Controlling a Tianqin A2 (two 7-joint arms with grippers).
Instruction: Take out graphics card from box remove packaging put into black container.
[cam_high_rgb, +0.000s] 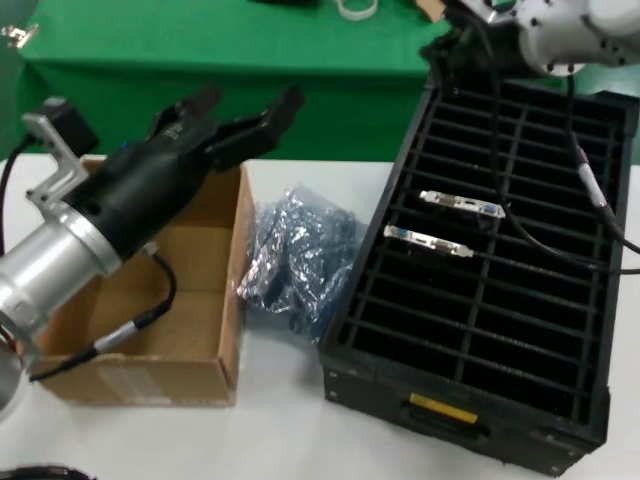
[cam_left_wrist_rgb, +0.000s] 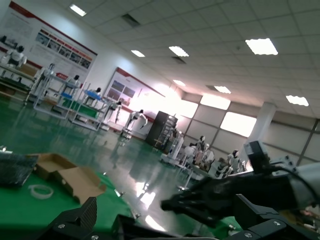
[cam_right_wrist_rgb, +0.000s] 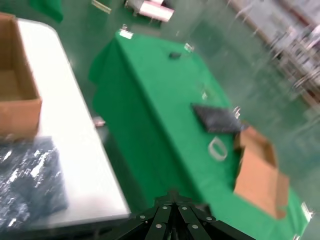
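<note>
Left pincer (cam_high_rgb: 250, 118) is spread wide and empty above the box (cam_high_rgb: 180, 300). At its 5 o'clock the packaging (cam_high_rgb: 295, 255) lies crumpled on the bench (cam_high_rgb: 280, 430): light, slippery, best pinched at an edge. Right pincer (cam_right_wrist_rgb: 172, 200) is narrow, over the black container (cam_high_rgb: 560, 300).

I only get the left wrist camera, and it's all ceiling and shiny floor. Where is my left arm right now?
Observer: The left gripper hovers above the cardboard box, jaws open and empty.
Operator: Where are the plastic bags?
Observer: A heap of crinkly bags lies on the white table, between the box and the black crate.
Operator: And my other arm?
Observer: The right gripper is up over the crate's far end, holding nothing.
</note>
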